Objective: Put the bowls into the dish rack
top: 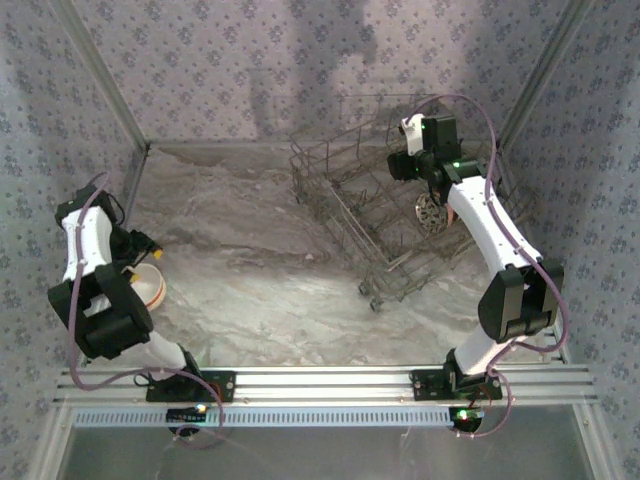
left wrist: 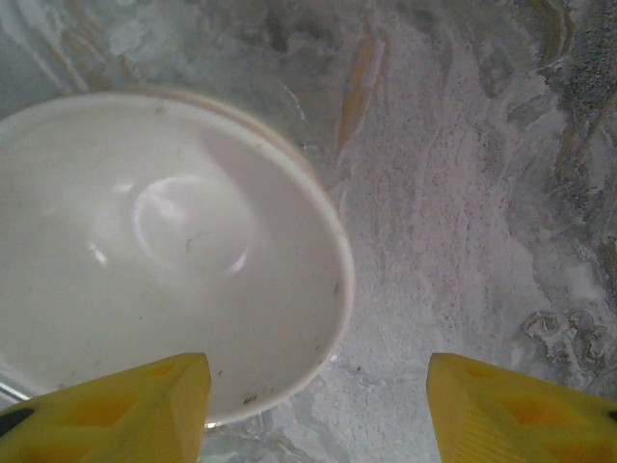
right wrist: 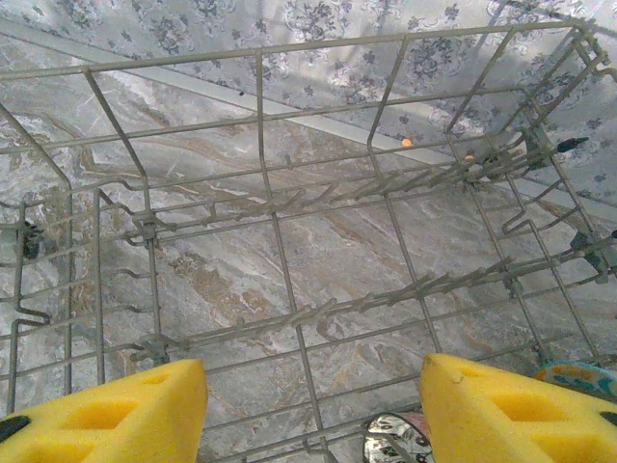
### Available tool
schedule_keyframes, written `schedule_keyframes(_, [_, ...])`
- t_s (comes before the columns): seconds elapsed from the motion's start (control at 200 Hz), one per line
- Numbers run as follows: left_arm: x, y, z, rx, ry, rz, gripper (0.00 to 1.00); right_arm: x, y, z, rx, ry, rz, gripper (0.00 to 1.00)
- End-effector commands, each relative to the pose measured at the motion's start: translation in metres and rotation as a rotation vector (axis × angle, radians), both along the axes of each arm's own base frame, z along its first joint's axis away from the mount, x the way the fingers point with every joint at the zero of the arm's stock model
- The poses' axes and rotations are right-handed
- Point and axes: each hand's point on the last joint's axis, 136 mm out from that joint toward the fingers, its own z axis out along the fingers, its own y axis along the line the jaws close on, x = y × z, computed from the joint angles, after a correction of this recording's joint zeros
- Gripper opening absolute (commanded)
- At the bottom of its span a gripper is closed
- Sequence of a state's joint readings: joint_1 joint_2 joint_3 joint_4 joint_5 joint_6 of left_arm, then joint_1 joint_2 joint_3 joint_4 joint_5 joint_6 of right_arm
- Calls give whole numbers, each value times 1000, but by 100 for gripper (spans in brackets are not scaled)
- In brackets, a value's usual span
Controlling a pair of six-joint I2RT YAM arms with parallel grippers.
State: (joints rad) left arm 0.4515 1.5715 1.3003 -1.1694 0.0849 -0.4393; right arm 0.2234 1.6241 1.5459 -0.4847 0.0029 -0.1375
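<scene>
A white bowl [left wrist: 164, 251] with an orange-red band sits upright on the marbled table at the left [top: 148, 285]. My left gripper [left wrist: 318, 415] hovers open just above it, the bowl's right rim lying between the yellow fingertips [left wrist: 125, 410]; seen from above, the gripper [top: 148, 244] is at the bowl's far edge. The grey wire dish rack [top: 385, 215] stands at the back right. My right gripper [right wrist: 313, 415] is open over the rack's tines [right wrist: 289, 318], holding nothing. A patterned bowl [top: 430, 212] stands in the rack, just below the right fingers [right wrist: 395, 439]. Another bowl's blue rim [right wrist: 578, 374] peeks at the right.
Patterned walls with metal frame posts [top: 110, 95] close in the table on three sides. The rack sits at an angle, its near corner on small wheels [top: 375, 300]. Bare marbled tabletop [top: 250, 270] lies between the bowl and the rack.
</scene>
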Motion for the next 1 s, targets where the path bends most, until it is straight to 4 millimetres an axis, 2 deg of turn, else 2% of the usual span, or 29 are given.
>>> schedule_keyframes(0.0, [14, 4, -2, 48, 20, -100, 60, 5, 2, 4, 10, 5, -7, 61])
schedule_keyframes(0.325, [12, 5, -25, 42, 121, -143, 46, 10, -1, 4, -8, -6, -24, 61])
schedule_keyframes(0.515, [12, 4, -30, 37, 137, -157, 37, 13, 0, 1, -8, 0, -25, 61])
schedule_keyframes(0.895, [8, 2, -41, 26, 180, -192, 30, 16, -1, -1, -9, 5, -23, 61])
schedule_keyframes(0.994, [6, 1, -42, 23, 187, -196, 25, 17, -2, -2, -10, 7, -25, 61])
